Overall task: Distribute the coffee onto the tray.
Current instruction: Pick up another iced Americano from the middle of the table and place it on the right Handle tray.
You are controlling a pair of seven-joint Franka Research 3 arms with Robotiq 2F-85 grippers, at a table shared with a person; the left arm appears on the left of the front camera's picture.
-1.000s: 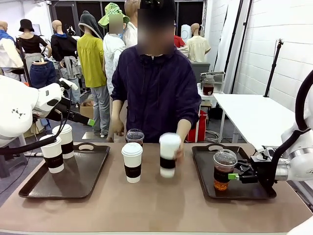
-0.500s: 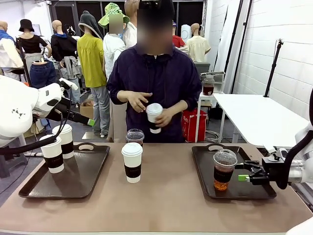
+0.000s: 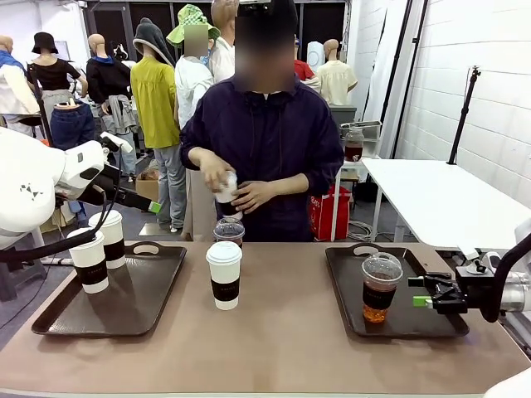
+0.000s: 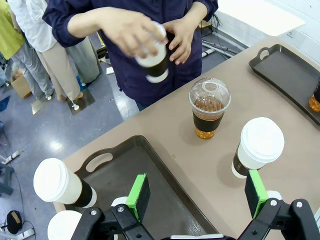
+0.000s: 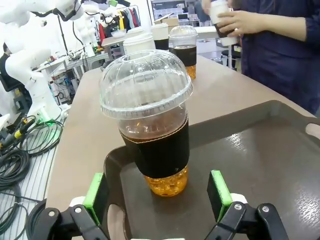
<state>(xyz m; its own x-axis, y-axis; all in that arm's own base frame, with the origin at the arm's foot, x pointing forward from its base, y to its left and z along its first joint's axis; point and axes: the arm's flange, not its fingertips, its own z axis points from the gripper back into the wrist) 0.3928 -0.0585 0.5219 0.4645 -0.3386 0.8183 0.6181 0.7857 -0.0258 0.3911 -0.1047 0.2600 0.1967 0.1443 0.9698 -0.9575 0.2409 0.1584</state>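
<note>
On the right tray [image 3: 431,325] stands a clear dome-lidded cup [image 3: 381,287] of brown drink. My right gripper [image 3: 425,293] is open just right of it, not touching; the right wrist view shows that cup [image 5: 155,125] beyond the open gripper [image 5: 157,194]. Two white cups [image 3: 90,259] [image 3: 109,239] stand on the left tray [image 3: 141,307]. Between the trays stand a white cup [image 3: 224,274] and, behind it, a second dome cup [image 3: 229,231]. The person holds another white cup [image 3: 226,196] in both hands at chest height. My left gripper [image 4: 197,197] hangs open above the left tray's right end [image 4: 150,180].
The person stands at the far edge, arms bent in front of the body. Bare tabletop [image 3: 282,340] lies between the trays and along the near edge. The right tray has free room around its single cup. A white side table [image 3: 431,195] stands behind at the right.
The person lifted a white cup from the table's middle up to the chest and now holds it in both hands. My right gripper drew back to the right, away from the dome cup.
</note>
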